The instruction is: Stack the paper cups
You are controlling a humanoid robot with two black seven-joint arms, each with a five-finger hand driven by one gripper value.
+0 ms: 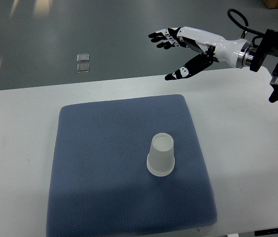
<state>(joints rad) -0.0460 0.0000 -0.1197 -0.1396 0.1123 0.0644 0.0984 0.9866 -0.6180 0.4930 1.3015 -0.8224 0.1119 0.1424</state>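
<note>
Top view. The right hand (188, 49), fingers spread and grasping nothing, hangs above the far edge of the table (20, 128). An upside-down cup (161, 154) stands on the blue mat (104, 168), right of centre.

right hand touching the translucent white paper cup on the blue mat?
Apart. Top view: the right hand, fingers spread and empty, hangs past the table's far edge, while the upside-down translucent white paper cup stands alone on the blue mat.

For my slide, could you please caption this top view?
Right hand open above the table's far edge; upside-down paper cup on the blue mat.
</note>
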